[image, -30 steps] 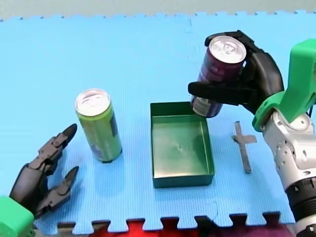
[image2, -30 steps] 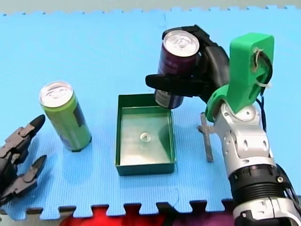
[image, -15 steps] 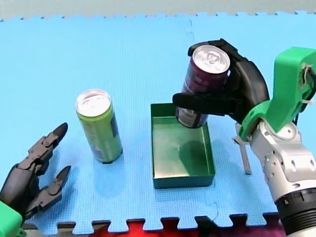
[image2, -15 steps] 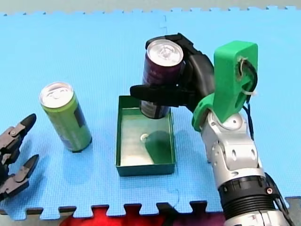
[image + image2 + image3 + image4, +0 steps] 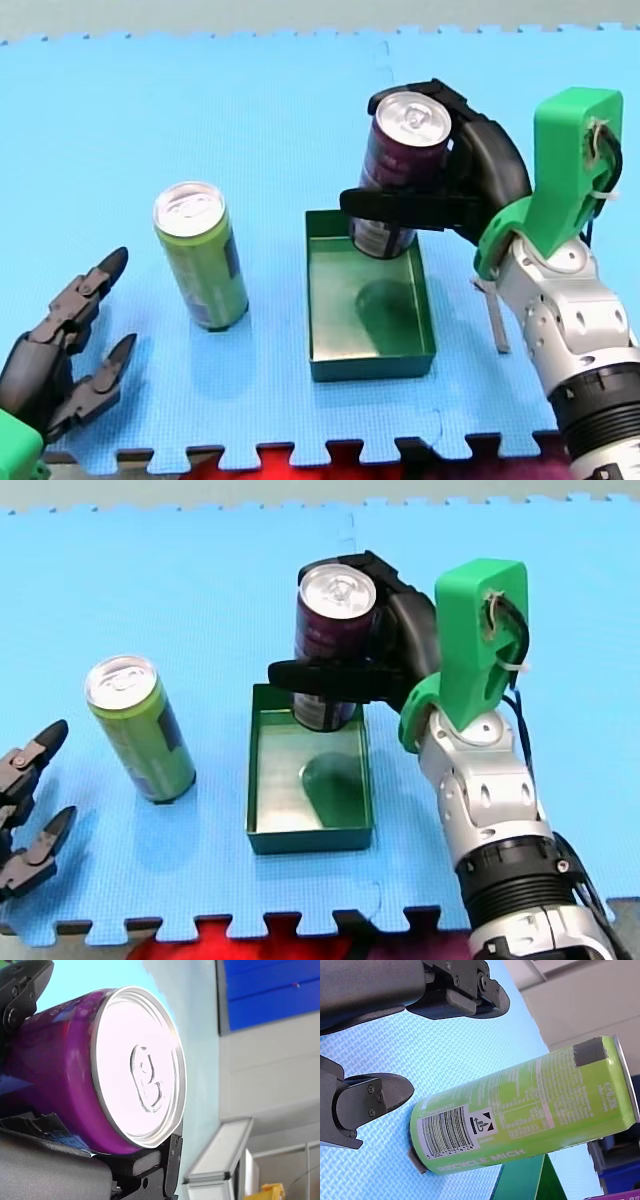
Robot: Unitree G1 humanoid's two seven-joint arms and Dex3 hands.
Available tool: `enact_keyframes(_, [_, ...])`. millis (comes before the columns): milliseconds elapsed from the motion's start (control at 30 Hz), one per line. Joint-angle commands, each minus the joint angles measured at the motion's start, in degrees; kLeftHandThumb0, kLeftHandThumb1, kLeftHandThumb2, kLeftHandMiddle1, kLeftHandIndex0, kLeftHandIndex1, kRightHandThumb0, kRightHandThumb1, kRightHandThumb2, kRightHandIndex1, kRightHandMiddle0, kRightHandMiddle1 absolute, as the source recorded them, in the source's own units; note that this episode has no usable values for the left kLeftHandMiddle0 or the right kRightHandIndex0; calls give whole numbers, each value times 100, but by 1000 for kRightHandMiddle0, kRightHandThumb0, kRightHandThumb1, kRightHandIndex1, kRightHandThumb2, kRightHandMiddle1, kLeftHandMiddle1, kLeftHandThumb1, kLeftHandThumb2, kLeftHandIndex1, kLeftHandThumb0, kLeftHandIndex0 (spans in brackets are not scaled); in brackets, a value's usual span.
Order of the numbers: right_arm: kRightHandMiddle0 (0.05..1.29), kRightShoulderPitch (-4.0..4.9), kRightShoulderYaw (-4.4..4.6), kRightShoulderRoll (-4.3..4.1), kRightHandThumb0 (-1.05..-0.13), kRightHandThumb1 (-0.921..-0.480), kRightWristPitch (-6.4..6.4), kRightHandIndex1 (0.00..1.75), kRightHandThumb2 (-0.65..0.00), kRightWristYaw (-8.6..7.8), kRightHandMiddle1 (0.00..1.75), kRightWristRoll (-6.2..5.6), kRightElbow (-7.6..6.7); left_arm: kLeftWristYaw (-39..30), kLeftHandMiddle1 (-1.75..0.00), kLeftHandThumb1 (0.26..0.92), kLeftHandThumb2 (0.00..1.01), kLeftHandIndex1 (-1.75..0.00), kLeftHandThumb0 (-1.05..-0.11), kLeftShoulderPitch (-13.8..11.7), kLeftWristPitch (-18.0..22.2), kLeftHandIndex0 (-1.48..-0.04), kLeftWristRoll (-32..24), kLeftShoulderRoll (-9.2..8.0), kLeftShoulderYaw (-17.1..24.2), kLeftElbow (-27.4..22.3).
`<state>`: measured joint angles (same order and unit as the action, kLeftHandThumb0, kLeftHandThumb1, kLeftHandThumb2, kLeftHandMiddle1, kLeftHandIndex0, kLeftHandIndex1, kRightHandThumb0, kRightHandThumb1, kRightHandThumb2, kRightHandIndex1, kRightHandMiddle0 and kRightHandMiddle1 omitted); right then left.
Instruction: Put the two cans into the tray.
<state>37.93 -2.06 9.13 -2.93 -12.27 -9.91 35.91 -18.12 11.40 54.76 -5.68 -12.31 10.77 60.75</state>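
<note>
Above the far end of the green tray [image 5: 370, 365], the right robot hand [image 5: 470, 185] is clamped around the purple can [image 5: 398, 175], which it holds upright and not yet set down. The step in hand seems to be placing the first can; the next move calls for lowering it straight and then releasing it. The green can [image 5: 205, 265] stands on the blue foam mat [image 5: 200, 100], left of the tray and near the left robot hand [image 5: 65, 360], which holds nothing. Behind is a grey wall [image 5: 270, 1060] and perhaps a blue panel.
</note>
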Motion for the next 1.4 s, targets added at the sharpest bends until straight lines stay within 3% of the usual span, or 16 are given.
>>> enact_keyframes(0, [636, 191, -44, 10, -569, -775, 163, 1746, -1, 5, 1712, -6, 206, 29, -3, 921, 562, -1, -1048, -7, -21, -283, 5, -34, 12, 11])
enact_keyframes(133, [594, 374, -44, 52, -549, -777, 504, 1746, -1, -8, 1745, 71, 689, 80, -3, 921, 570, -2, -1048, -36, -18, -286, 3, -21, 22, -15])
enact_keyframes(267, [588, 582, -79, 55, -539, -781, 861, 1746, -3, -61, 1746, 144, 1270, 132, -4, 921, 578, -4, -1048, -82, 14, -290, 2, -14, 27, -70])
enact_keyframes(333, [585, 658, -103, 52, -535, -782, 932, 1746, -3, -82, 1746, 156, 1458, 155, -4, 921, 582, -5, -1048, -108, 38, -292, 6, -15, 28, -99])
enact_keyframes(500, [580, 762, -141, 72, -530, -785, 1041, 1746, -4, -118, 1746, 177, 1738, 187, -4, 921, 592, -6, -1048, -164, 89, -297, 11, -23, 24, -172])
enact_keyframes(633, [582, 772, -153, 95, -527, -785, 1101, 1746, -3, -121, 1746, 196, 1797, 134, -3, 921, 600, -6, -1048, -209, 90, -299, -36, -43, 38, -237])
enact_keyframes(800, [590, 734, -153, 111, -521, -785, 1098, 1746, -2, -122, 1746, 218, 1747, 117, -3, 921, 610, -7, -1048, -239, 83, -303, -45, -54, 48, -291])
enact_keyframes(1133, [595, 562, -140, 161, -519, -786, 1061, 1746, -2, -104, 1746, 229, 1577, -88, -4, 921, 625, -9, -1048, -277, 151, -314, -206, -66, 127, -270])
enact_keyframes(1367, [586, 473, -158, 157, -533, -785, 1126, 1746, -1, -109, 1746, 236, 1628, -208, -5, 921, 634, -10, -1048, -316, 198, -323, -294, -98, 187, -262])
